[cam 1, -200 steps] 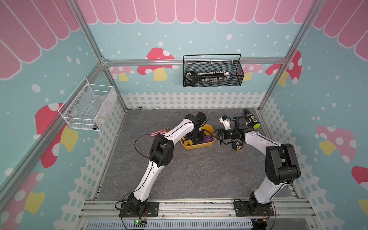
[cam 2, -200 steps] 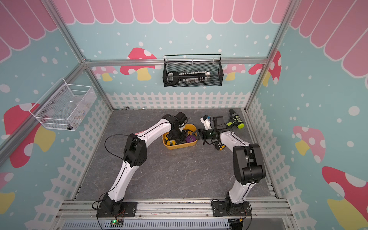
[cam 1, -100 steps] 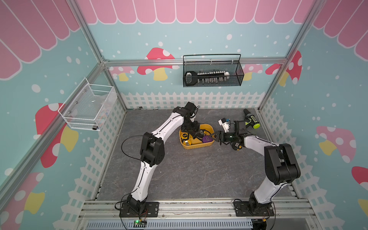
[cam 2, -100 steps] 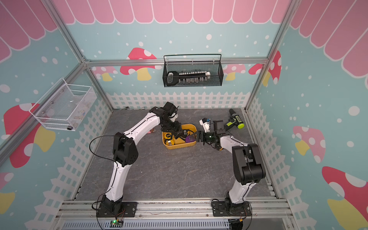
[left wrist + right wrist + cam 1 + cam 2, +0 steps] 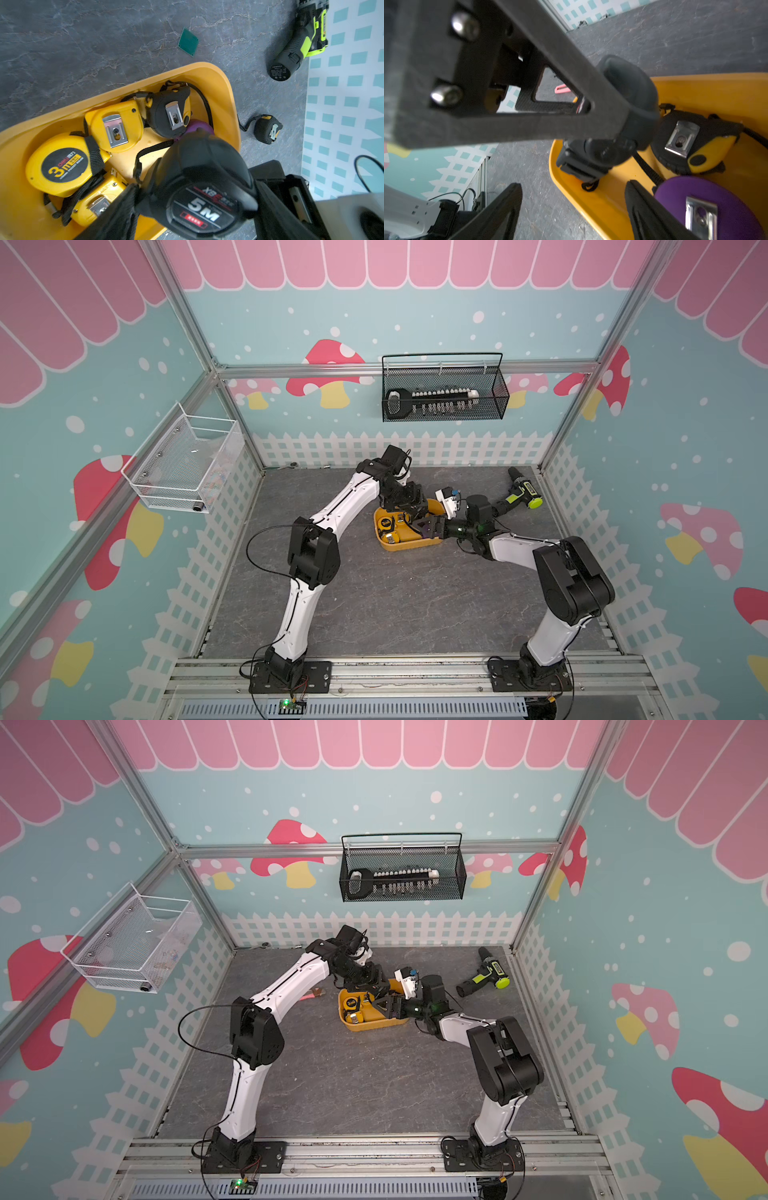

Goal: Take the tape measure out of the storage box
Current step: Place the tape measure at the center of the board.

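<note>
Now my right pincer (image 5: 574, 187) has slid in above the storage box (image 5: 207, 70).
It stands spread, closing in to take the tape measure, I judge; my left pincer (image 5: 195, 185) pinches the black tape measure (image 5: 203, 203) over that box, strap trailing inside, so I should hold it still for my right pincer, then let go. One box, one drill (image 5: 299, 43); five tapes (image 5: 60, 164) left inside, one loose tape (image 5: 268, 128) on the floor (image 5: 83, 41) outside.

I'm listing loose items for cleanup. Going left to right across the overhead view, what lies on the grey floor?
small pink flat tool → shallow yellow-orange plastic storage box → black-and-lime cordless drill
</note>
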You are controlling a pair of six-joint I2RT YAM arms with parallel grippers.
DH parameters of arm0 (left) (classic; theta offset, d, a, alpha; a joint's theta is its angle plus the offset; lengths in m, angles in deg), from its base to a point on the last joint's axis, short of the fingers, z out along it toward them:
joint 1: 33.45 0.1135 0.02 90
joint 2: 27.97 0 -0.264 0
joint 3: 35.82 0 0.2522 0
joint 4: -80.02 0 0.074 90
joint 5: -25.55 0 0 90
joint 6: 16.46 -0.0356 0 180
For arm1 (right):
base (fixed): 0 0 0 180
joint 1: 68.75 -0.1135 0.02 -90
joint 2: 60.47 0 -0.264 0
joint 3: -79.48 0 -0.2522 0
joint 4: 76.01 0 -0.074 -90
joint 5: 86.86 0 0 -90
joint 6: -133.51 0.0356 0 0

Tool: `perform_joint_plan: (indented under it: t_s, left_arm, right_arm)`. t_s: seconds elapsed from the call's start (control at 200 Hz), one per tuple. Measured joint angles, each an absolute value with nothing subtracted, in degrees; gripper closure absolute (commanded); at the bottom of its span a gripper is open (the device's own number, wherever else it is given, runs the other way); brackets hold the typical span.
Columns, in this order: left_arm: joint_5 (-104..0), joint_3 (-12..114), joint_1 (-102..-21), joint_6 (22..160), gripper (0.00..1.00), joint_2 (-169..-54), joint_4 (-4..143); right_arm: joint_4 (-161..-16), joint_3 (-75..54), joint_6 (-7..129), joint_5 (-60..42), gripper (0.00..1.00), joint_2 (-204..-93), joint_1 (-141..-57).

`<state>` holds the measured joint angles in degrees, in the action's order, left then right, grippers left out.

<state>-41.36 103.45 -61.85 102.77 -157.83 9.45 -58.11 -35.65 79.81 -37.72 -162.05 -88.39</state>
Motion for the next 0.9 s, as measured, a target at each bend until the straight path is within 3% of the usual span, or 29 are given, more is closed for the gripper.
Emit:
perform_joint_plan:
  t_s: [0.21, 0.355, 0.455, 0.495, 0.58, 0.675, 0.901]
  left_arm:
    - [-40.0, 100.6, -61.8, 104.3, 0.61, -157.5, 10.5]
    - [-40.5, 99.3, -61.5, 104.8, 0.60, -157.0, 10.8]
    - [-40.7, 99.3, -61.0, 104.6, 0.54, -156.6, 11.3]
    - [-40.7, 99.3, -60.9, 104.6, 0.47, -156.5, 11.5]
    - [-41.1, 99.3, -61.0, 104.5, 0.20, -156.0, 11.8]
    - [-42.1, 99.3, -61.2, 103.2, 0.04, -155.1, 11.9]
    - [-49.4, 99.5, -62.9, 97.9, 0.01, -150.1, 11.7]
  right_arm:
    - [-50.5, -35.5, 83.4, -31.8, 0.32, -164.5, -88.8]
    - [-48.2, -34.8, 86.4, -30.1, 0.62, -167.2, -89.4]
    - [-46.0, -34.4, 89.2, -29.8, 0.73, -168.2, -89.4]
    - [-45.4, -34.4, 89.5, -29.5, 0.75, -168.2, -89.5]
    - [-44.2, -34.4, 90.3, -29.3, 0.78, -168.2, -89.5]
    - [-43.6, -34.8, 91.1, -29.3, 0.78, -167.4, -89.4]
    - [-48.6, -41.7, 94.3, -31.4, 0.78, -158.7, -81.4]
